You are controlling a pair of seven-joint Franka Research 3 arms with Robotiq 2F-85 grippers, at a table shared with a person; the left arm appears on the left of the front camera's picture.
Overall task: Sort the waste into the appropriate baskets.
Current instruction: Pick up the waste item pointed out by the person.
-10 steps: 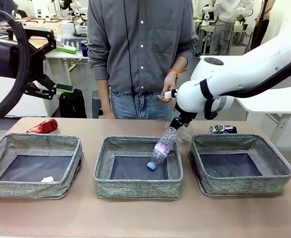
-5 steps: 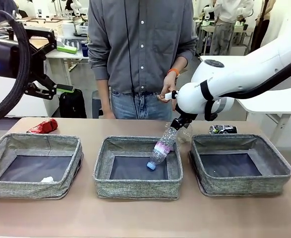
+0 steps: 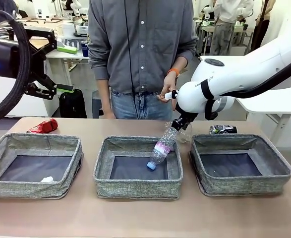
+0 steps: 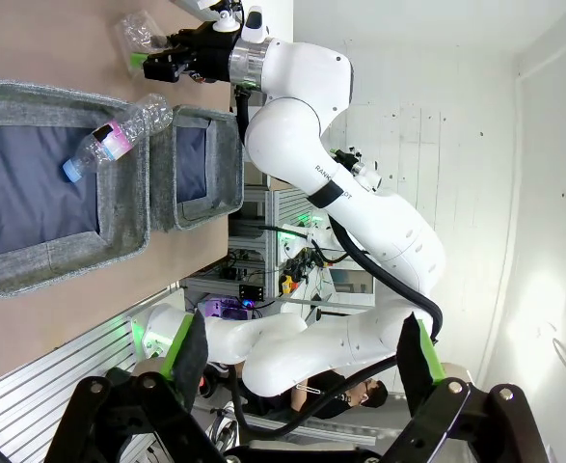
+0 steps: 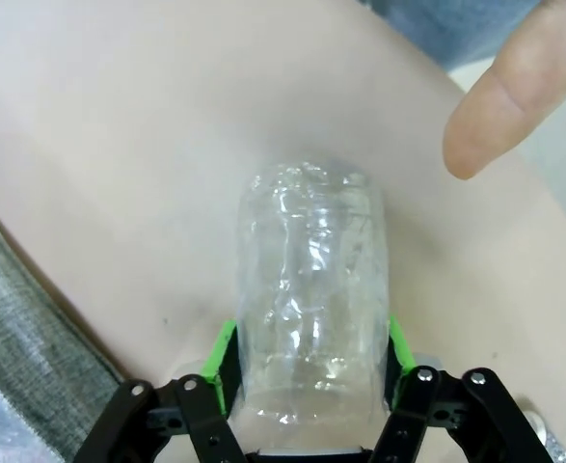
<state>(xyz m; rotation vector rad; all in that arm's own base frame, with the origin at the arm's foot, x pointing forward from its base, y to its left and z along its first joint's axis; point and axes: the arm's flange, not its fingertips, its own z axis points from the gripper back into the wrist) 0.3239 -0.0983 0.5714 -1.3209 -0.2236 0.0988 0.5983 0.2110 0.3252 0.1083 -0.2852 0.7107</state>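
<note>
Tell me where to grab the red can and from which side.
Probably best: grip the red can across its middle, coming down from above. It lies crushed on its side behind the left basket, whose wall blocks a low approach from the robot's side.

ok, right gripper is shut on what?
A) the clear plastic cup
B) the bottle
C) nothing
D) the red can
A: in the right wrist view the right gripper has its green pads pressed on both sides of the clear plastic cup; the bottle leans cap-down in the middle basket.
</note>
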